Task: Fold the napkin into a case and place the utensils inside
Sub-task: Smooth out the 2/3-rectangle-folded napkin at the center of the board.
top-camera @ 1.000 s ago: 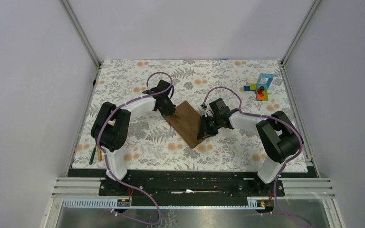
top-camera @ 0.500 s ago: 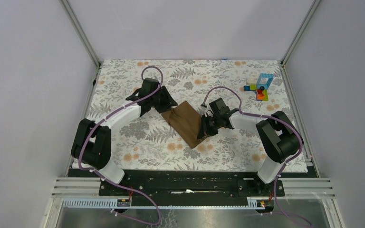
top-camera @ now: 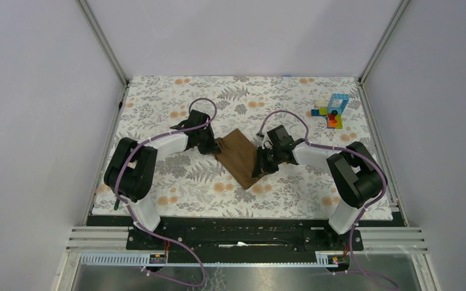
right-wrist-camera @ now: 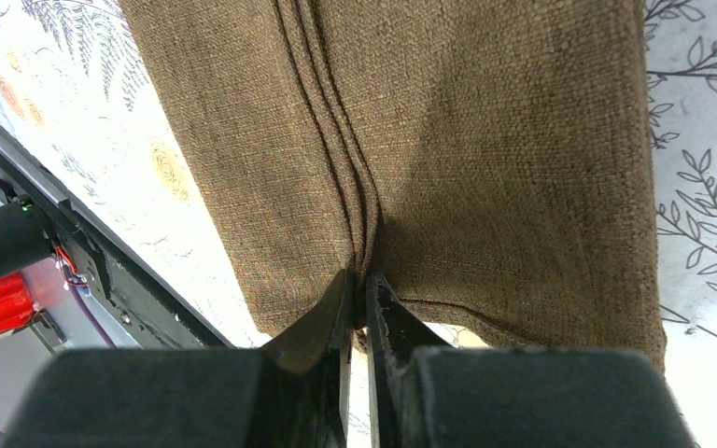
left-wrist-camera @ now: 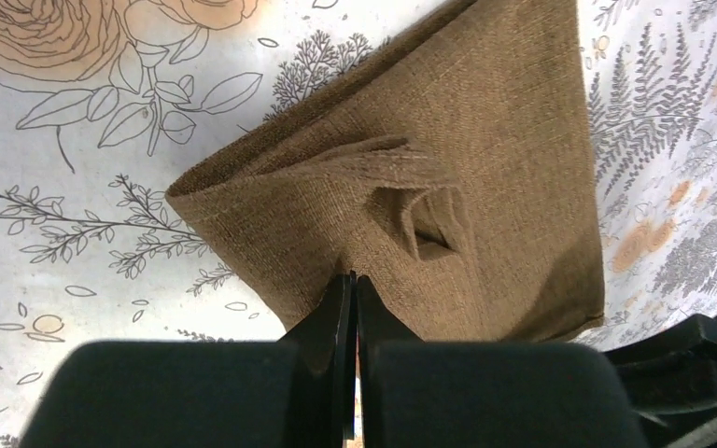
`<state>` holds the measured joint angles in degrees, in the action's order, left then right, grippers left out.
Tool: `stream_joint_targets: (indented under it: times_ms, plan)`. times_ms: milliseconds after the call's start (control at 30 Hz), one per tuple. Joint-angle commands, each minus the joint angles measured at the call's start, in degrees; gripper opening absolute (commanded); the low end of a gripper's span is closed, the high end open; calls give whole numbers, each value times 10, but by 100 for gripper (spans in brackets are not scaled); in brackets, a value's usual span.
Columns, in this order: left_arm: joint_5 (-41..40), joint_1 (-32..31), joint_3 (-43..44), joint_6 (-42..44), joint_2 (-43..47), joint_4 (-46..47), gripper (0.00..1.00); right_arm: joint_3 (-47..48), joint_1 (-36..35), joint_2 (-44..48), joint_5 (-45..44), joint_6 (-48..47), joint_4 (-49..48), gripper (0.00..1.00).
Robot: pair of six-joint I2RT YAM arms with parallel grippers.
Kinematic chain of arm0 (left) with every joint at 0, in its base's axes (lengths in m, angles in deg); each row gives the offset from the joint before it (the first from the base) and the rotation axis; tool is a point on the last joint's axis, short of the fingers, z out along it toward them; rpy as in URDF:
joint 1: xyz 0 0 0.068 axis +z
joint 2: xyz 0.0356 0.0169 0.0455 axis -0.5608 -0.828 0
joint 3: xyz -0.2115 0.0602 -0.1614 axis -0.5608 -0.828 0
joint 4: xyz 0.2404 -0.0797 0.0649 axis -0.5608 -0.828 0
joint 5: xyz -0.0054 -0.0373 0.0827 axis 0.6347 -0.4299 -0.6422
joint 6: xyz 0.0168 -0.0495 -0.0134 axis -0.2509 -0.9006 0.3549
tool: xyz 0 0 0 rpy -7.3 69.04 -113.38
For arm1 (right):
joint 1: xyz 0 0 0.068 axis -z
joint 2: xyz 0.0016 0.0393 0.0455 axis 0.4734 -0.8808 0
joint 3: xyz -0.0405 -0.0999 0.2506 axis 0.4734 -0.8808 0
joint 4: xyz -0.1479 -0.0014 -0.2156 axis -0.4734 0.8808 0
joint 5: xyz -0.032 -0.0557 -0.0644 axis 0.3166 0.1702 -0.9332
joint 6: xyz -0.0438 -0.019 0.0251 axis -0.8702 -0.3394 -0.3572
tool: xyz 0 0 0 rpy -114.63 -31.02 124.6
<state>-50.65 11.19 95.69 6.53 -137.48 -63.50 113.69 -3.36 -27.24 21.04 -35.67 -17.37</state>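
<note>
Found napkin (top-camera: 239, 159) folded mid-table on floral covering (top-camera: 158, 97), long axis running far-to-near, near end slanted right; noted left gripper (left-wrist-camera: 353, 280) clamped shut on its left edge, right gripper (right-wrist-camera: 359, 280) pinching the layered right edge; gripped from opposite long sides, so judged equally near for next fold.

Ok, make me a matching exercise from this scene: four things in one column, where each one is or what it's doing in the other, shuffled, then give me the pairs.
Things:
1. napkin
2. left gripper
3. right gripper
4. toy blocks

Places or states:
A. at the far right of the table covering
B. shut on the napkin's left side
C. folded, lying between the two arms
D. shut on the napkin's right side

Pairs: 1-C, 2-B, 3-D, 4-A
</note>
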Motion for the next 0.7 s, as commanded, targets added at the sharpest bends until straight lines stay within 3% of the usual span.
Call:
stream_joint_targets:
  times_ms: [0, 667]
  plan:
    - [-4, 0, 24, 6, -11, 45, 0, 8, -2, 15, -9, -11, 4, 5]
    - [-21, 9, 44, -29, -61, 87, 2, 16, -1, 9, -17, -20, 15, 14]
